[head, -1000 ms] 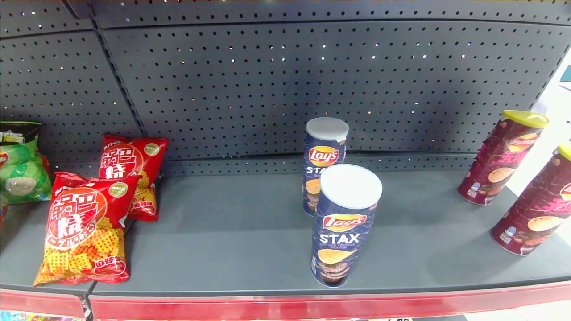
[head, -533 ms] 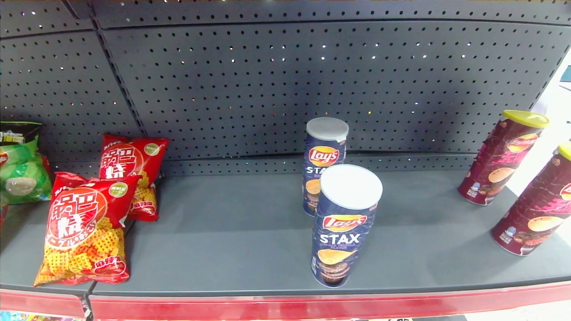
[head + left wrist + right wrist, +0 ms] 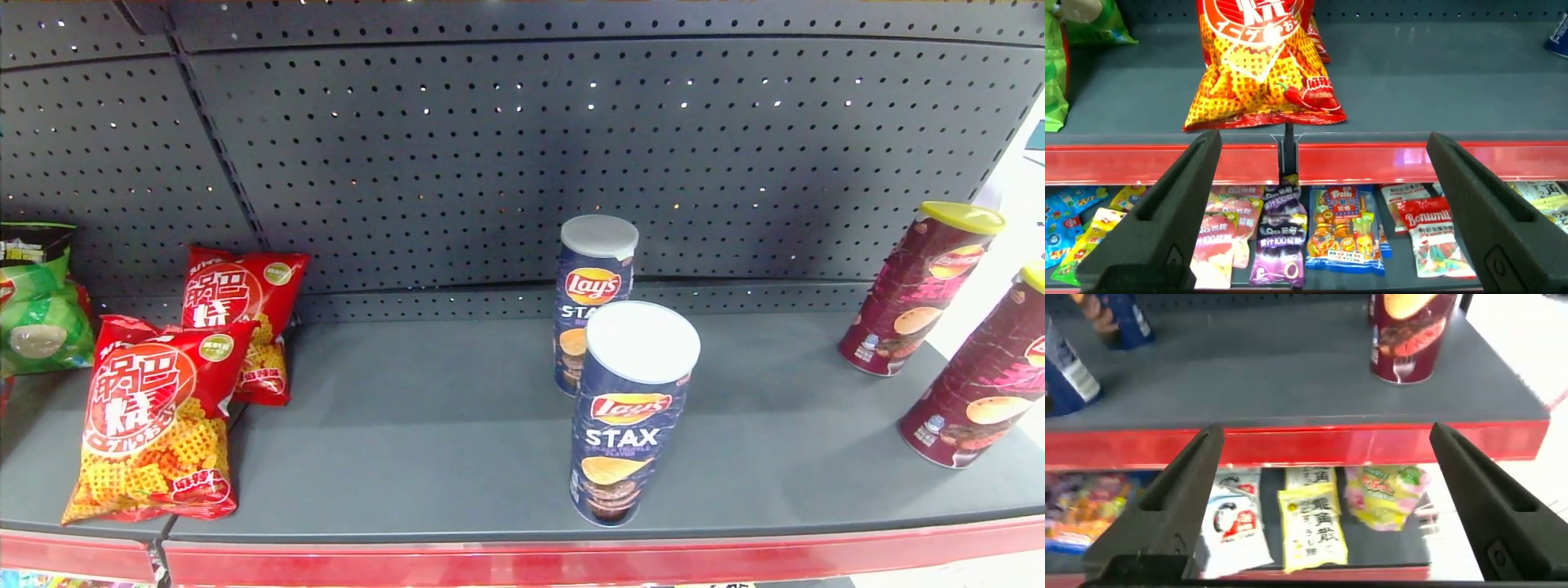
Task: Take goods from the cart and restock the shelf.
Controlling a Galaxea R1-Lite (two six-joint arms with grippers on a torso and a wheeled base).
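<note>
While upright on the grey shelf [image 3: 424,441], front navy white-lidded chip can [image 3: 630,425]; left gripper [image 3: 1323,145], right gripper [image 3: 1324,437] spread.

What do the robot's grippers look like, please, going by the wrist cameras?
The left gripper and right gripper look alike. Each has two matt black fingers, long flat-sided wedges that narrow to blunt tips. What looks like a small round mark sits near the base of one finger on each.
</note>
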